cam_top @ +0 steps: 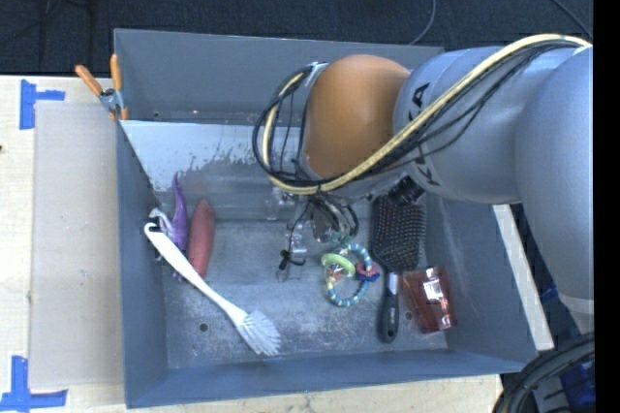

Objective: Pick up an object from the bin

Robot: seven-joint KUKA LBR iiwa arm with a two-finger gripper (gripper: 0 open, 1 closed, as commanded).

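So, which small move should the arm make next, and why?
Probably a small shift toward the view's right, over the ring toy. The gripper hangs above bare bin floor beside that toy, with nothing beneath it to take; the white brush lies farther off.

Bin tally: six loose things.
Brushes, two: white long-handled brush left, black hairbrush right. One each: red oblong piece, purple piece, beaded ring toy, dark red packet.

Black lettering on grey arm casing, partly hidden behind cables, unreadable. No other legible text.
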